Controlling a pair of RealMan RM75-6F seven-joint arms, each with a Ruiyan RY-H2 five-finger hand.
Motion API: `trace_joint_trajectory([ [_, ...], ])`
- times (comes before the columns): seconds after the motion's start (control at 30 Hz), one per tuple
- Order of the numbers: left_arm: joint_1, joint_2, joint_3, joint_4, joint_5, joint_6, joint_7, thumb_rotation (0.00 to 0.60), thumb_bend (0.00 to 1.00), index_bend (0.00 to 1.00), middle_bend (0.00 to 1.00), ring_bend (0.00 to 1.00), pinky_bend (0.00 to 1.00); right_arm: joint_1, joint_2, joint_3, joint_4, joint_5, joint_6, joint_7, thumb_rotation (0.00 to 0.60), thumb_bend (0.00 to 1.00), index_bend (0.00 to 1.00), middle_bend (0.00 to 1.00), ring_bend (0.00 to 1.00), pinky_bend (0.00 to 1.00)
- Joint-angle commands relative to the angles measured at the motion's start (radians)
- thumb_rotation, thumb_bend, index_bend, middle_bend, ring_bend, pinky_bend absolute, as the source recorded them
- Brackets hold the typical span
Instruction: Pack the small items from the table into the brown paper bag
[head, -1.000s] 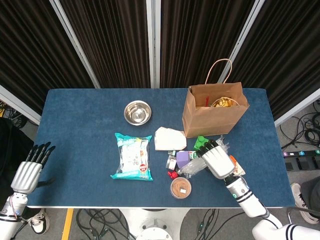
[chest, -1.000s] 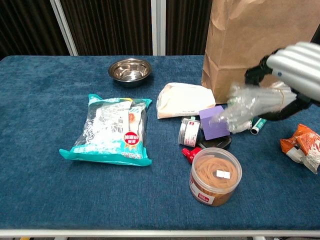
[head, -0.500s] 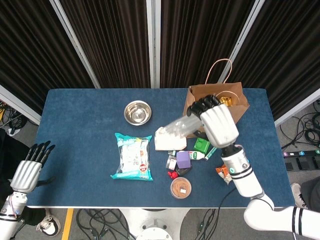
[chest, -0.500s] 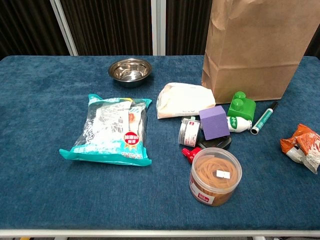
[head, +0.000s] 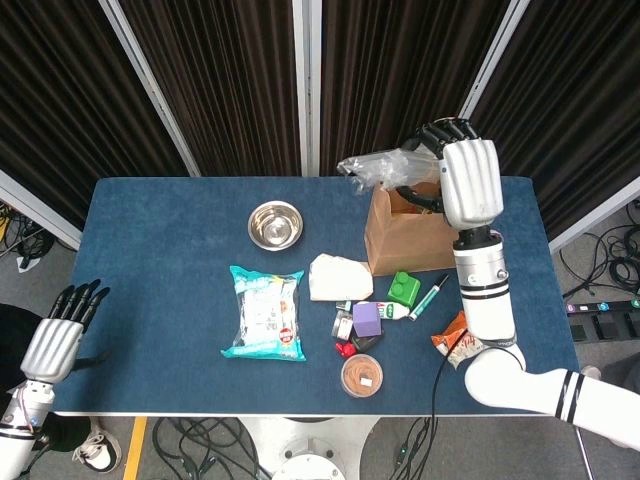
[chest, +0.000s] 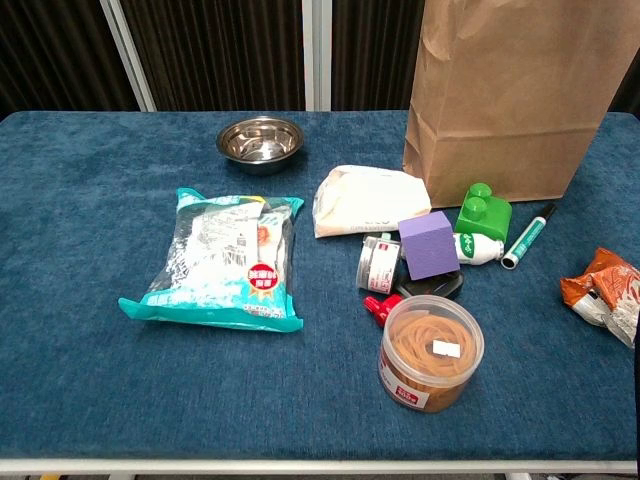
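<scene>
From the head view I have my right hand (head: 468, 180) raised over the open top of the brown paper bag (head: 420, 232), its fingers wrapped around a crumpled clear plastic wrapper (head: 385, 166) that sticks out to the left of the hand, above the bag's left edge. The bag stands upright at the back right of the blue table (head: 160, 290). My left hand (head: 58, 338) hangs off the table's front left corner, holding nothing, its fingers straight and slightly apart. On the cloth in front of the bag I see a green block (chest: 482, 210), a purple cube (chest: 430, 245), a marker (chest: 529, 236), a small tin (chest: 378, 262), a tub of rubber bands (chest: 431, 351), a white packet (chest: 365, 200) and an orange snack wrapper (chest: 602, 292) far right. Further left lie a teal snack bag (chest: 225, 260) and a steel bowl (chest: 260, 142).
</scene>
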Motion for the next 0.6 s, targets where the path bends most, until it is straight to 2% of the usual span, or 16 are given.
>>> trace_joint_trajectory([
  [0.03, 0.000, -0.002, 0.004, 0.003, 0.004, 0.000, 0.003, 0.600, 0.06, 0.10, 0.07, 0.00, 0.05, -0.007, -0.038, 0.029, 0.078, 0.121, -0.024, 0.125, 0.600, 0.22, 0.63, 0.53, 0.39, 0.34],
  [0.33, -0.006, 0.002, 0.001, -0.002, 0.005, -0.003, 0.017, 0.600, 0.06, 0.10, 0.07, 0.00, 0.05, -0.061, -0.057, -0.018, 0.182, 0.136, -0.062, 0.309, 0.600, 0.22, 0.63, 0.52, 0.39, 0.34],
  [0.6, -0.010, -0.001, 0.004, -0.006, 0.003, -0.017, 0.025, 0.600, 0.06, 0.10, 0.07, 0.00, 0.05, -0.108, -0.045, -0.065, 0.209, 0.130, -0.080, 0.370, 0.600, 0.22, 0.63, 0.52, 0.39, 0.34],
])
